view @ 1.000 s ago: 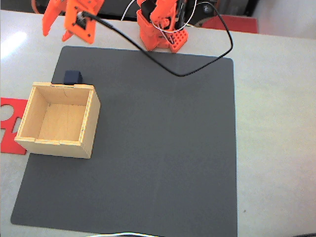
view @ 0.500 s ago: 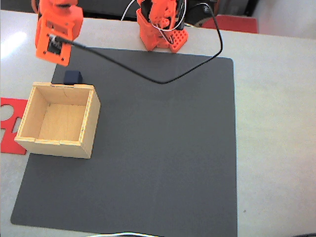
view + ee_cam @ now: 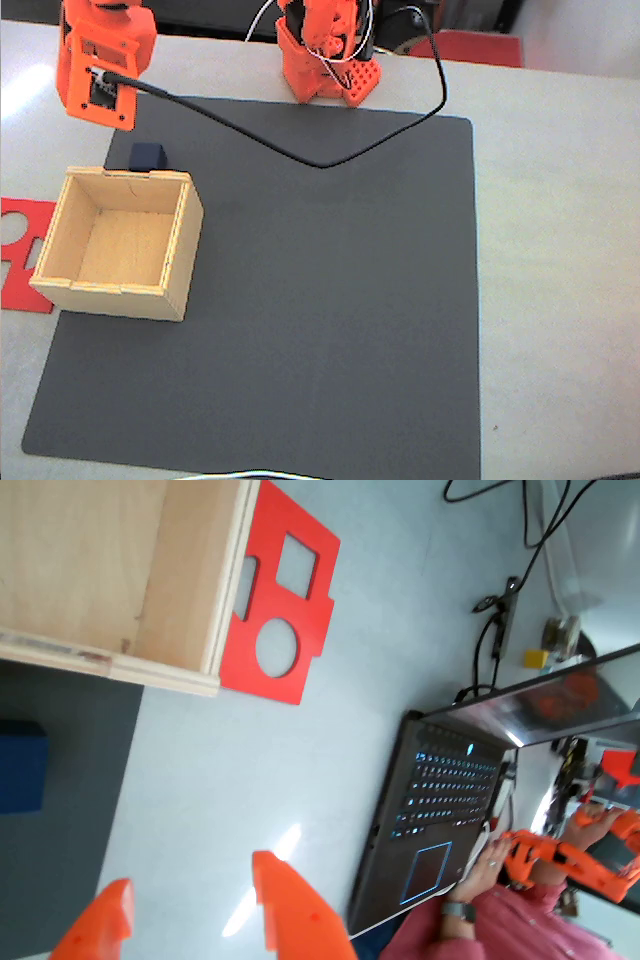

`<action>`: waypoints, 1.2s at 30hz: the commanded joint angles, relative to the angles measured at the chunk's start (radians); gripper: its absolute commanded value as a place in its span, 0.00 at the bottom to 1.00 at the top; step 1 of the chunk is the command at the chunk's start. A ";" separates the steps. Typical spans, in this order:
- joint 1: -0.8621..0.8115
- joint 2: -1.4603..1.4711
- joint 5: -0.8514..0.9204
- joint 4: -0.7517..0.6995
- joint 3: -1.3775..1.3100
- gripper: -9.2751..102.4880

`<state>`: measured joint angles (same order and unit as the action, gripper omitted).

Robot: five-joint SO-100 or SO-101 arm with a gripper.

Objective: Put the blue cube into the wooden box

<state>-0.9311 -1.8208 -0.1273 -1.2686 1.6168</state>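
Note:
The blue cube (image 3: 148, 156) rests on the dark mat just behind the far wall of the wooden box (image 3: 185, 235), touching or nearly touching it. The box is open-topped with nothing inside. The arm's orange wrist head (image 3: 100, 62) hovers over the table edge, behind and slightly left of the cube. In the wrist view my gripper (image 3: 190, 872) is open, its two orange fingers (image 3: 290, 905) over bare table with nothing between them. The cube (image 3: 20, 765) lies at the left edge there, and the box (image 3: 100, 570) sits at the top left.
A flat red cut-out sheet (image 3: 20, 240) lies left of the box, partly under it. The arm's base (image 3: 325, 55) stands at the back, with a black cable (image 3: 330, 160) looping over the mat (image 3: 320, 300). A laptop (image 3: 440, 820) is on the table, with a person's hand (image 3: 480, 865) on it.
The wrist head swung left from the back centre-left and turned downward, then crept slightly further left and back. Cube and box have not moved.

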 commanded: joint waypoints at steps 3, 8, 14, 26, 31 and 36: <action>0.008 0.112 0.291 -0.181 -0.330 0.20; 0.011 0.327 0.632 -0.439 -0.729 0.20; 0.020 0.296 0.893 -0.485 -0.736 0.20; 0.018 0.304 1.095 -0.522 -0.701 0.19; 0.020 0.304 1.261 -0.529 -0.655 0.19; 0.020 0.301 1.335 -0.529 -0.578 0.19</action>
<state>-0.9219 -1.5033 1.1827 -1.7856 1.0216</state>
